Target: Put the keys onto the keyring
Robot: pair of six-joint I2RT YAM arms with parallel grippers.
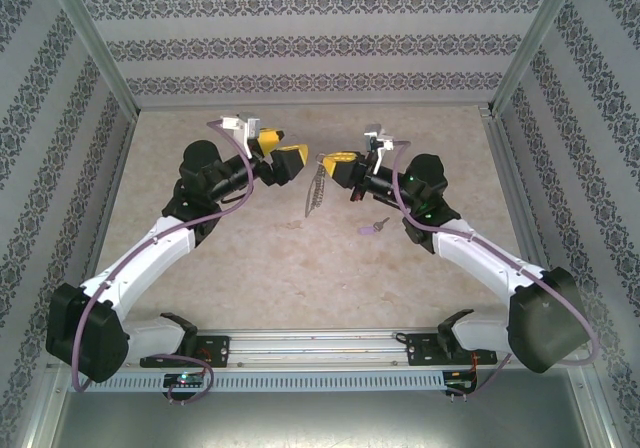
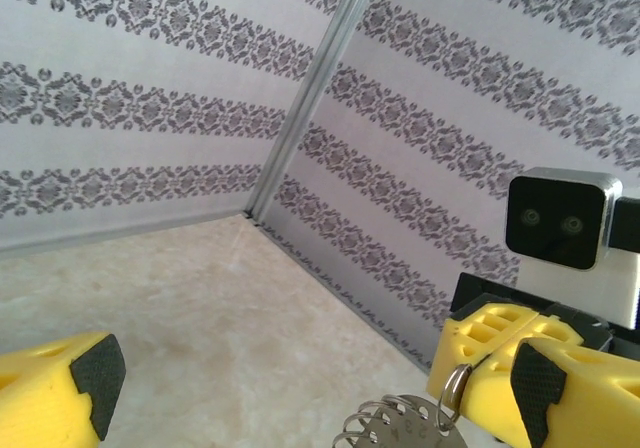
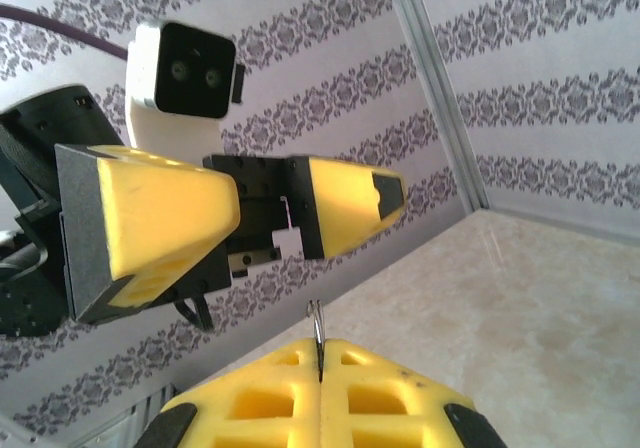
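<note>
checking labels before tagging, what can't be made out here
Top view: tiny silver key with lilac head, too small to show its teeth.
Left wrist view: silver metal oval keyring, cut off by the bottom edge.
Right wrist view: the shut right hand hides all but a sliver of the keyring.

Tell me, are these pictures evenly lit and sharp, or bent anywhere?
Top view: soft, even light, faint shadows on the table, the key tiny and fuzzy. Left wrist view: wallpaper stripes bow from lens distortion; the keyring is cropped at the bottom edge. Right wrist view: no glare; the right gripper, up close, looks soft.
</note>
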